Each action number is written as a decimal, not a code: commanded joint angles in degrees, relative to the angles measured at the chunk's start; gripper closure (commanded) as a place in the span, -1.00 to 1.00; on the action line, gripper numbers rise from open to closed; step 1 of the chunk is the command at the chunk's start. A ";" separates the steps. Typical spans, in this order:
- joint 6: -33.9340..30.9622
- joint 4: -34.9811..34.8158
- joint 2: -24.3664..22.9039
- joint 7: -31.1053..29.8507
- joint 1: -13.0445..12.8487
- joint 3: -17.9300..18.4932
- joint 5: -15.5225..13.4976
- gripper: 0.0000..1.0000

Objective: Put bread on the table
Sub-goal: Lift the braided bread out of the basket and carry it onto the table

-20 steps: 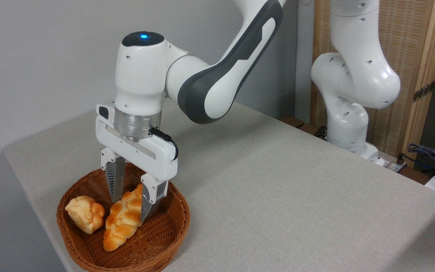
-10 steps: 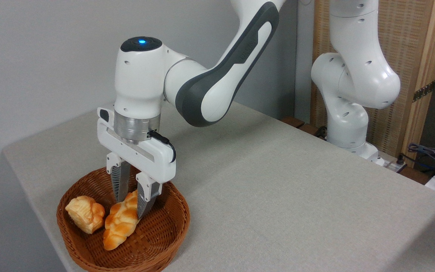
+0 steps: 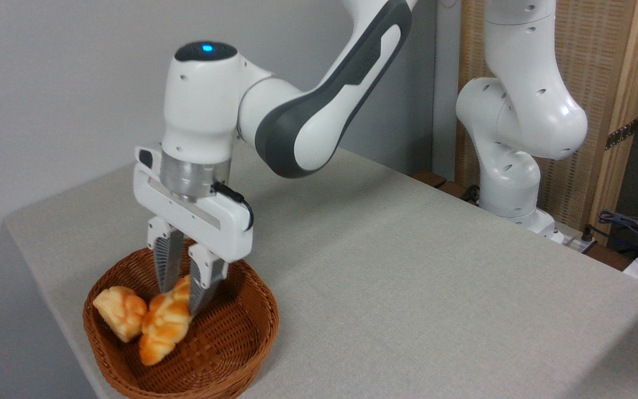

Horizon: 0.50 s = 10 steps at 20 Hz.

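I see the basket on the desk, front-left corner. Bread in it btwn the fingers, roll just left, prob. touching. Arm base back right.

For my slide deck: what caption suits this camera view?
Tool clamped on braided bread inside wicker basket, beside a paler roll.

Plenty of bare room on the light grey-beige cloth table right of the round brown wicker basket. Inside it, the paler chunky roll crowds the left, seemingly touching the braided golden-orange loaf.
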 commanded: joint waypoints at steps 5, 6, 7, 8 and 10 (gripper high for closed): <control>-14.81 6.33 -4.64 1.08 0.18 0.80 -3.20 0.30; -17.09 5.98 -6.05 2.47 0.18 0.80 -3.02 0.28; -19.55 5.11 -8.32 5.45 0.18 0.80 -2.93 0.28; -21.75 3.53 -10.52 9.13 0.00 0.80 -2.93 0.28; -25.97 1.24 -14.92 15.82 -0.18 0.80 -2.93 0.28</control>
